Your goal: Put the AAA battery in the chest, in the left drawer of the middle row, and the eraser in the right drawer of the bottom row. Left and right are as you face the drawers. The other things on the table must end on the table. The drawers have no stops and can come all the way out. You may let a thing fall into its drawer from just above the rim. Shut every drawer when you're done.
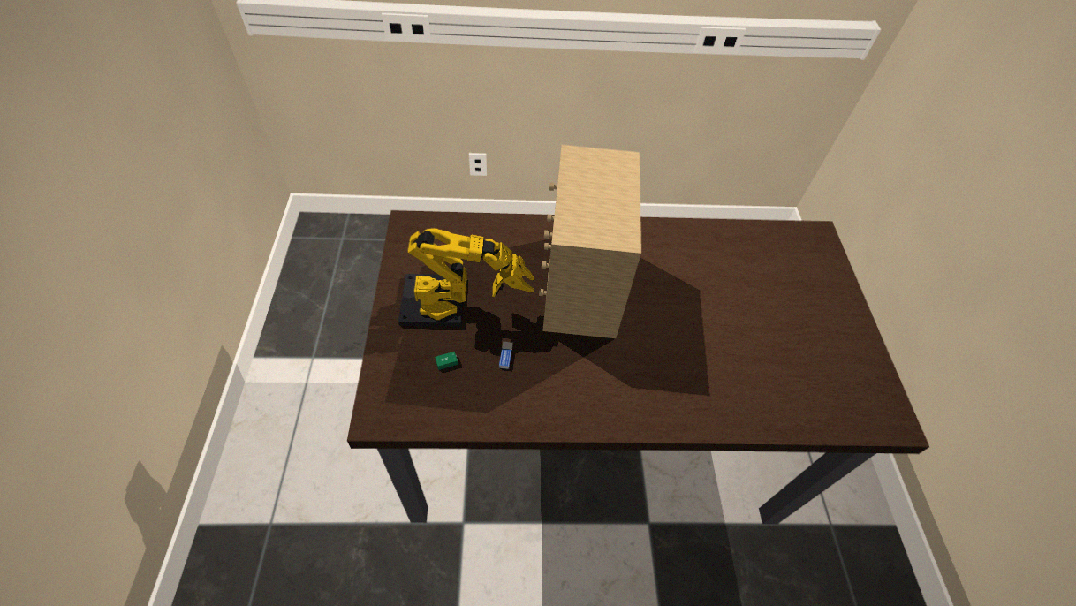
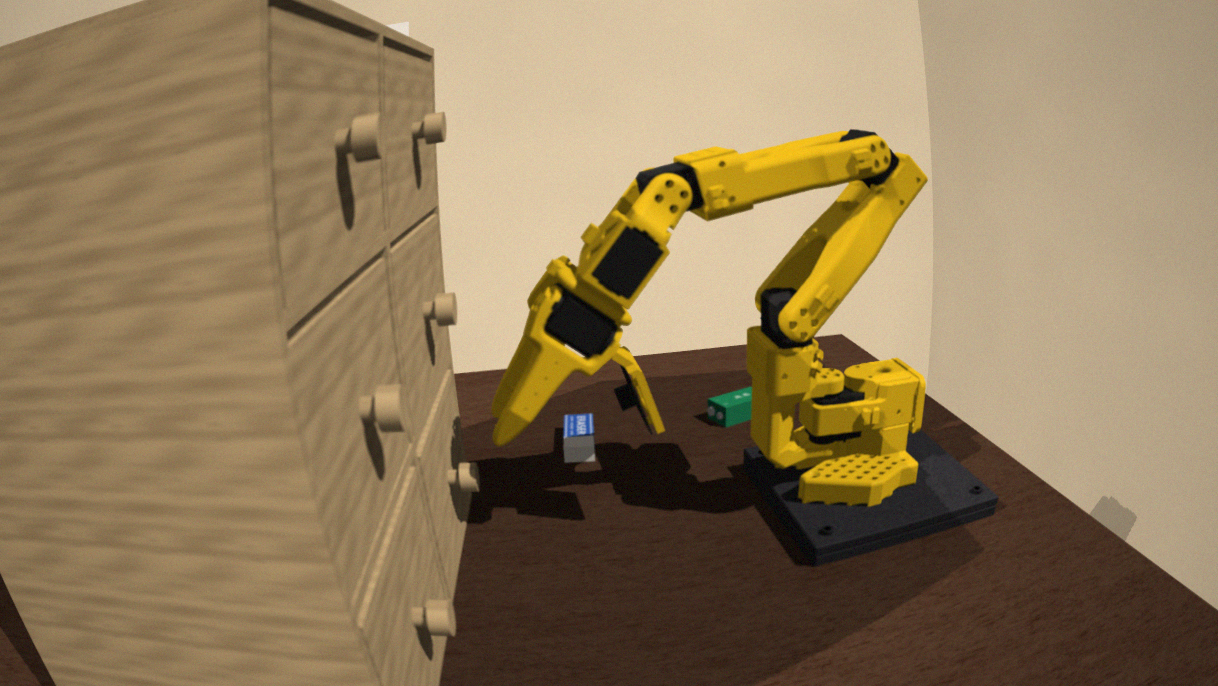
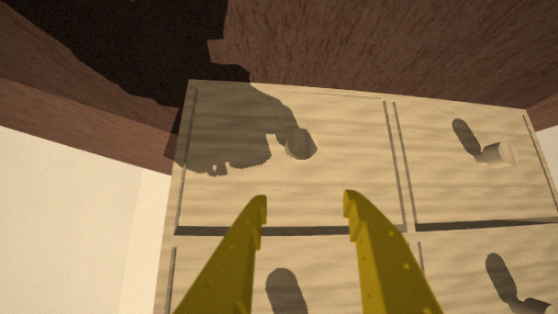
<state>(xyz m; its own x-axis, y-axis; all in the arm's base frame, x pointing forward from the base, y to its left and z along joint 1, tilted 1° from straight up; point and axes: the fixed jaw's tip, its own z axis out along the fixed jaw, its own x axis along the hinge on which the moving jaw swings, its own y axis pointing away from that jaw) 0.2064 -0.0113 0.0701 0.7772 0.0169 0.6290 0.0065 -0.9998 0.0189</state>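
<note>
The wooden chest (image 1: 594,240) stands on the table with all its drawers shut; in the exterior view (image 2: 213,340) it has two columns of round knobs. My gripper (image 2: 582,430) hangs just above the table in front of the far column, open and empty. In the wrist view its fingers point at the lowest drawer, a little short of its shaded knob (image 3: 300,143). The blue and white eraser (image 1: 506,353) (image 2: 578,436) lies on the table beyond the gripper. A small green battery (image 1: 447,361) (image 2: 730,406) lies near my base.
My black base plate (image 2: 869,502) sits at the table's left end, close to the chest front. The table's front edge (image 1: 632,443) is a short way beyond the eraser and the battery. A wall runs behind the chest.
</note>
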